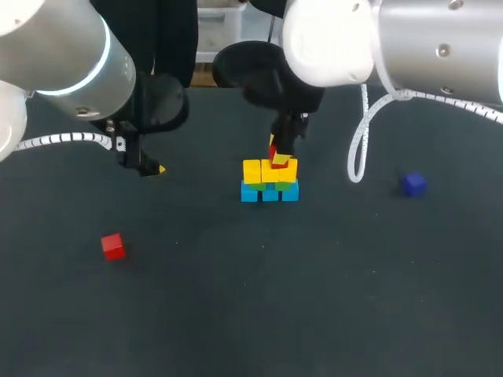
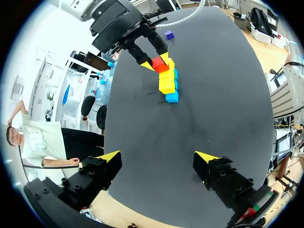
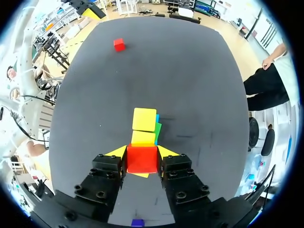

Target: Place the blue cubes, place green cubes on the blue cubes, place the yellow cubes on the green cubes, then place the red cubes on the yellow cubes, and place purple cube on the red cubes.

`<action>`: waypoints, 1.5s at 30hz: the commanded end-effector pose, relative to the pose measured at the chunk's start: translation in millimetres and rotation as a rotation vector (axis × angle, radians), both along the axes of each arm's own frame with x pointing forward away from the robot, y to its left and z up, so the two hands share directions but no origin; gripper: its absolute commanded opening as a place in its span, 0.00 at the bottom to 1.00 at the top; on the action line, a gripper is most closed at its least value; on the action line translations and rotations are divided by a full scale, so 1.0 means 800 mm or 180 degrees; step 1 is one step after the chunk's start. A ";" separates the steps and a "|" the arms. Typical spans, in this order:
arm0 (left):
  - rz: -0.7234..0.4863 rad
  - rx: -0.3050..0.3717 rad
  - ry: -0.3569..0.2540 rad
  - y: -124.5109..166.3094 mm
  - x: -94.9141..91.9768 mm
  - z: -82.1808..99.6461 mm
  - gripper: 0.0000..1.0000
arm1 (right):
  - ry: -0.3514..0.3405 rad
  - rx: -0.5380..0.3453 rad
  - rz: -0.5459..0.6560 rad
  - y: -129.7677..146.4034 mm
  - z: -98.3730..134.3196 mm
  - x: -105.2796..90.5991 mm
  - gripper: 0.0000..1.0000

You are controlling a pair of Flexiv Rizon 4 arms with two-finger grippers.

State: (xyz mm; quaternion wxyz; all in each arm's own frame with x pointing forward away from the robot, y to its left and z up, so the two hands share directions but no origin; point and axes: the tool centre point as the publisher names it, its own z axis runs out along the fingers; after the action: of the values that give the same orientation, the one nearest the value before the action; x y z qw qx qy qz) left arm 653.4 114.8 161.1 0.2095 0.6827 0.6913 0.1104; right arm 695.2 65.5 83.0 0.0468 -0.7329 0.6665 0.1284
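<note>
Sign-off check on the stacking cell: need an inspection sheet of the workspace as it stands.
Surface: dark table, no damage seen.
Job's things: stack with blue cubes at the base, green cubes above, yellow cubes on top; loose red cube and purple cube lie apart, on opposite sides of the stack.
Clutter: nothing seen.
Grippers: right gripper shut on held red cube over the yellow layer; left gripper open, holding nothing.
Cables: white coiled cable loops down from the right arm; table contact cannot be told.
Surroundings: nothing seen reaching over the table.
</note>
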 end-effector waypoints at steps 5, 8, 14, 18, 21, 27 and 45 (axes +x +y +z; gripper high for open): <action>0.0010 0.0009 -0.0001 -0.001 0.001 0.000 1.00 | 0.0059 0.0036 0.0000 0.000 -0.001 -0.002 1.00; 0.0010 0.0009 -0.0001 -0.001 0.001 0.000 1.00 | 0.0098 0.0038 -0.0006 -0.001 -0.001 -0.002 1.00; 0.0010 0.0009 -0.0001 -0.001 0.001 0.000 1.00 | 0.0124 0.0069 -0.0013 -0.001 -0.001 -0.003 1.00; 0.0010 0.0009 -0.0001 -0.001 0.001 0.000 1.00 | 0.0124 0.0069 -0.0013 -0.001 -0.001 -0.003 1.00; 0.0010 0.0009 -0.0001 -0.001 0.001 0.000 1.00 | 0.0124 0.0069 -0.0013 -0.001 -0.001 -0.003 1.00; 0.0010 0.0009 -0.0001 -0.001 0.001 0.000 1.00 | 0.0124 0.0069 -0.0013 -0.001 -0.001 -0.003 1.00; 0.0010 0.0009 -0.0001 -0.001 0.001 0.000 1.00 | -0.0446 0.0177 -0.0099 0.011 0.077 -0.001 1.00</action>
State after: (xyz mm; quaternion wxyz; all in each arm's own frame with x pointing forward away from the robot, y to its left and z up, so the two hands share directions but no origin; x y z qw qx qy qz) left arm 653.4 114.7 161.1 0.2095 0.6827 0.6913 0.1104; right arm 711.1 81.8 119.8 0.0871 -0.7321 0.6646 0.1211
